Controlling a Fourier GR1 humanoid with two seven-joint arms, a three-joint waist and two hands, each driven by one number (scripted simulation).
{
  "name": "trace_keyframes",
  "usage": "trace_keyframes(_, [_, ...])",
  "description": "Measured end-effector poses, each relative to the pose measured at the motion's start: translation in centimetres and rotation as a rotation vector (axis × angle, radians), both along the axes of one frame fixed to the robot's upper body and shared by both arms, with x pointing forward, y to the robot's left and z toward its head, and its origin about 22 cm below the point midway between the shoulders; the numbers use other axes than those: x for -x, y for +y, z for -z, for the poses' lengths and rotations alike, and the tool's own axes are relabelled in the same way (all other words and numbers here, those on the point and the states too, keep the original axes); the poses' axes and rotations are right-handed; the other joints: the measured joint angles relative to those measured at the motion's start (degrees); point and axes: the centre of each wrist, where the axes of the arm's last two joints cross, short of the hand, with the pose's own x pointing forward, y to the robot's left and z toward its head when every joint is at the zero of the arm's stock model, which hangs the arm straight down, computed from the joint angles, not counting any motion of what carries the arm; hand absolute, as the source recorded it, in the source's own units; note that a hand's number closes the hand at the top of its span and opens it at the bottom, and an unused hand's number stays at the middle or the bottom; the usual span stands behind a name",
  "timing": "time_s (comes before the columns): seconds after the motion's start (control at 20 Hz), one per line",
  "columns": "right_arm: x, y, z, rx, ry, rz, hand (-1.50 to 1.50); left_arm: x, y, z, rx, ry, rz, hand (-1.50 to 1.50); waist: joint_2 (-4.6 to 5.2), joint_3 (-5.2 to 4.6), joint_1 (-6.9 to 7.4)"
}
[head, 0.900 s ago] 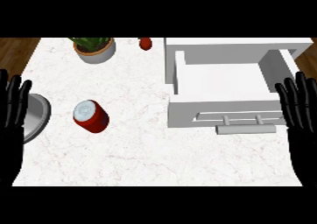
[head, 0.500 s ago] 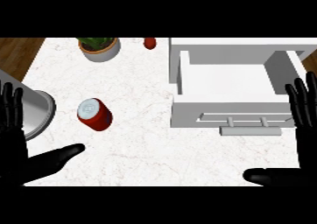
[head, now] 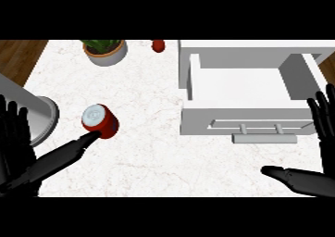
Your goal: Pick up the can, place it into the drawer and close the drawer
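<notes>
While both black hands stay spread, the left hand (head: 16,148) touches with its thumb the red metal can (head: 100,121) lying on the white marble counter (head: 150,152); right hand (head: 327,139) flanks the open white drawer (head: 242,97).

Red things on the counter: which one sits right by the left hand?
The red can, with the left hand reaching its lower edge; the small red object sits at the far edge.

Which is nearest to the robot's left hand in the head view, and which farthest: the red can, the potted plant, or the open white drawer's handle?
From the left hand, at the lower left:
1. Red can with a silver top, just off the thumb tip, left of centre.
2. Green potted plant in a grey pot, at the far left edge of the counter.
3. Open white drawer's bar handle, over on the right.
</notes>
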Motion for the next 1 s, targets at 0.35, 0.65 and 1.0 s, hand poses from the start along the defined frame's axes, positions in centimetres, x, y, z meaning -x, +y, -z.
trace_keyframes(0.35, [0.8,-0.6,-0.1,-0.011,0.002,0.016,-1.5,-1.2,-0.8,-0.3,0.014,0.018,-0.006,-1.5,-0.03,-0.02,-0.01])
trace_keyframes(0.65, [1.2,-0.7,0.3,-0.004,-0.007,0.016,-1.5,-2.9,-1.6,1.6,0.031,0.061,-0.006,-1.5,-0.01,-0.03,-0.08])
trace_keyframes(1.0, [1.6,-1.4,-0.3,0.001,-0.015,0.017,-1.5,-4.0,-2.7,5.9,0.034,0.111,-0.025,-1.5,0.01,-0.03,-0.11])
